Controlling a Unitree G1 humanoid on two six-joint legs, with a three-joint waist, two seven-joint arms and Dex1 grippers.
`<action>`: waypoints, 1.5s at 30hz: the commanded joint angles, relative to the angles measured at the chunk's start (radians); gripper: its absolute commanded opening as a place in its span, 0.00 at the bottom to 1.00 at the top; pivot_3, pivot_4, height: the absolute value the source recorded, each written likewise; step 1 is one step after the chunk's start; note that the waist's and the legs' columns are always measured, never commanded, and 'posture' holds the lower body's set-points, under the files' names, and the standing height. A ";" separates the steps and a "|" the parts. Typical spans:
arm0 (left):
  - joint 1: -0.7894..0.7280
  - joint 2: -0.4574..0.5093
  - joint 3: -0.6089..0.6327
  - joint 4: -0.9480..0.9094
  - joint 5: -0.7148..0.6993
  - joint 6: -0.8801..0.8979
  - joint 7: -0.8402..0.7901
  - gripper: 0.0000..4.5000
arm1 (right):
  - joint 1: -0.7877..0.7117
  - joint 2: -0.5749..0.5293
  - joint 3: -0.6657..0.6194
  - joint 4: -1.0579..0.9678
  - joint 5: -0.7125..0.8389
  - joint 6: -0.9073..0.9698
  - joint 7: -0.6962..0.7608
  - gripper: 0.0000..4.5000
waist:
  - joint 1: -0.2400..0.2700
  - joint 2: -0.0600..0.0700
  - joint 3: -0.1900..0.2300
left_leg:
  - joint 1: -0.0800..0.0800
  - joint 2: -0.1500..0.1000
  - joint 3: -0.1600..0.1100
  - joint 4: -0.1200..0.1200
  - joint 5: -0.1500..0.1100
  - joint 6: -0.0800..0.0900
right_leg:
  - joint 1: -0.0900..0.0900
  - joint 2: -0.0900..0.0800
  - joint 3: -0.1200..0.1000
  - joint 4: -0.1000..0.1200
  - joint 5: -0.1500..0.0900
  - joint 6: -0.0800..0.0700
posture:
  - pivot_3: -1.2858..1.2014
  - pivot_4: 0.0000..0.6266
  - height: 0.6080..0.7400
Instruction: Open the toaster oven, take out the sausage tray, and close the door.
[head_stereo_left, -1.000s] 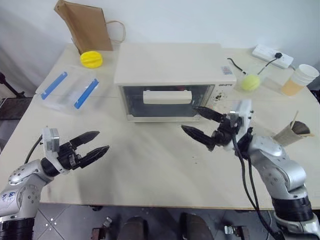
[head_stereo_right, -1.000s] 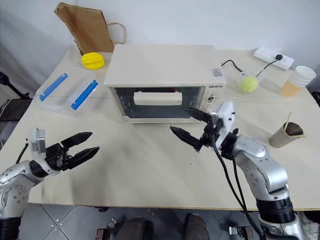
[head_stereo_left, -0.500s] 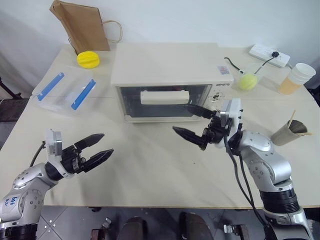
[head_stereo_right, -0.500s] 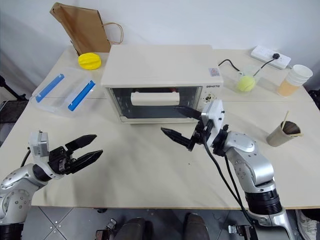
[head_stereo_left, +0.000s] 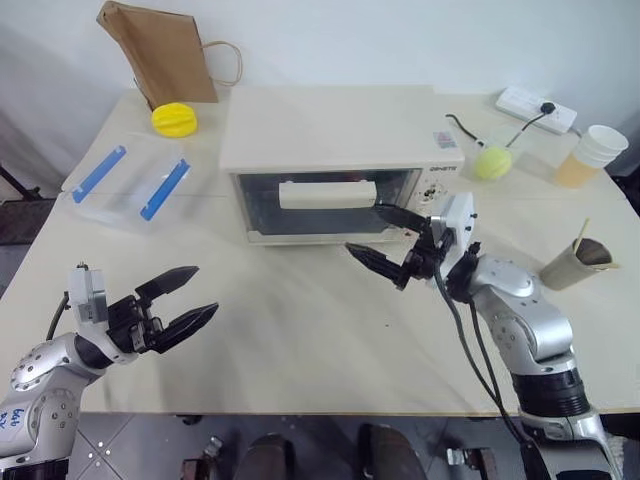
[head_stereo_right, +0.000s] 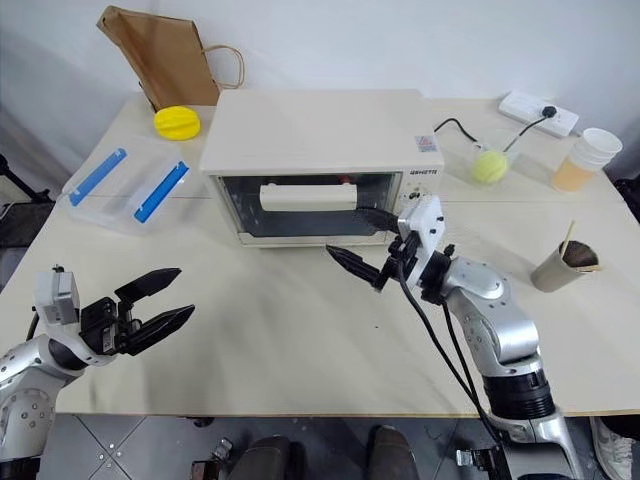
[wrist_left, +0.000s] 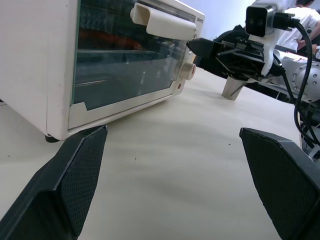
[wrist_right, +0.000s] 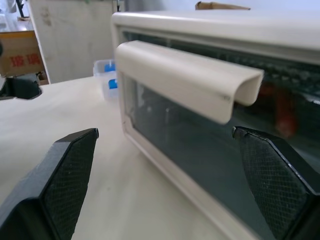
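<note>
Just ahead of right pincer (head_stereo_left: 385, 238): door (head_stereo_left: 330, 203) handle, untouched, door shut | both pincers spread wide | left pincer (head_stereo_left: 186, 300) over desk (head_stereo_left: 300, 330)

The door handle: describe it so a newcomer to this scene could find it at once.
Start at the cream-white toaster oven in the middle of the table. Its front is the door, a wide glass panel, shut. The handle is the cream-white horizontal bar across the upper part of the glass, left of the knob panel and the only raised bar on that front.
</note>
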 joint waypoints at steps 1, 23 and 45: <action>0.006 -0.002 0.017 -0.032 -0.004 -0.013 0.005 1.00 | -0.017 0.016 -0.015 -0.016 0.000 -0.089 0.052 1.00 | 0.000 0.000 0.000 | 0.000 0.000 0.000 0.000 0.000 0.000 | 0.000 0.000 0.000 0.000 0.000 0.000 | 0.52 0.24 1.00; -0.427 -0.012 -0.038 0.139 -0.111 0.153 0.147 0.53 | 0.089 -0.063 0.049 0.035 -0.161 -0.414 0.295 1.00 | -0.002 0.000 0.000 | 0.001 0.000 0.000 0.000 0.000 -0.001 | 0.001 0.000 -0.002 0.000 0.000 0.000 | 0.52 0.24 1.00; -0.505 -0.082 -0.264 0.265 0.126 0.054 -0.040 0.01 | 0.565 -0.217 -0.230 -0.125 -0.186 -0.436 0.183 1.00 | 0.031 0.000 0.000 | -0.005 -0.001 0.001 0.001 0.000 -0.001 | 0.002 -0.001 -0.014 -0.002 0.000 0.000 | 0.52 0.24 1.00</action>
